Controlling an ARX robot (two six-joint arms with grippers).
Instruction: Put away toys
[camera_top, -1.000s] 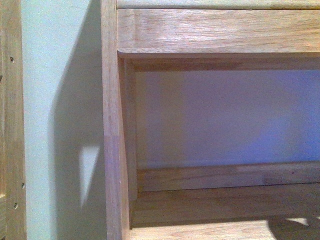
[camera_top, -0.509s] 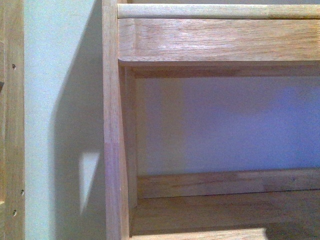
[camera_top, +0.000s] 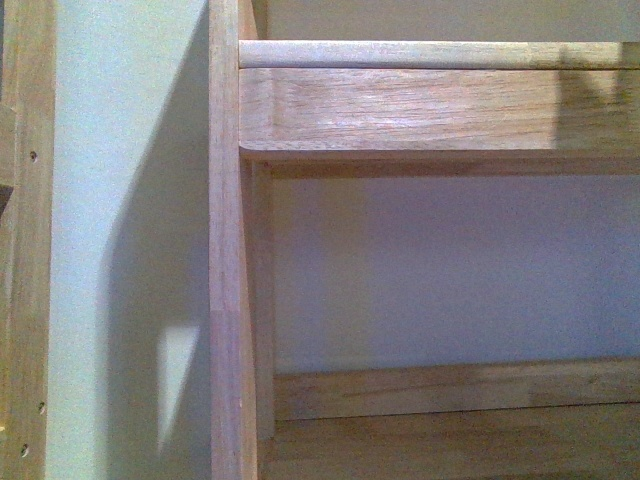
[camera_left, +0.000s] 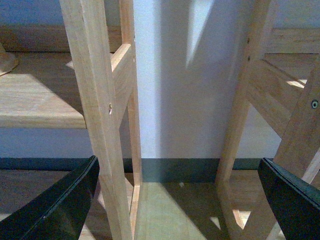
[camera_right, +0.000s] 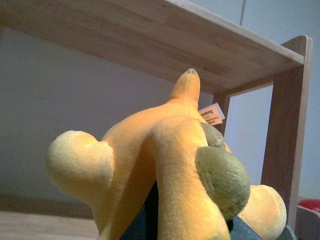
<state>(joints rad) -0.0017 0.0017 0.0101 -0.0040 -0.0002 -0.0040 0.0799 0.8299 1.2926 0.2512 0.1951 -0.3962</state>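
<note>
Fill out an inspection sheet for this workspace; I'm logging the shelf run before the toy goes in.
Surface: wooden shelf unit fills the front view; the visible board is bare.
Job's things: orange-yellow plush toy fills the right wrist view, under a shelf board, with an orange tag.
Clutter: a red object at the right wrist view's edge; unclear what it is.
Grippers: left pincer open and empty, between two wooden uprights; right pincer mostly hidden, seemingly shut on the plush.
Cables: nothing seen.
Surroundings: pale wall, dark baseboard, wood floor.
</note>
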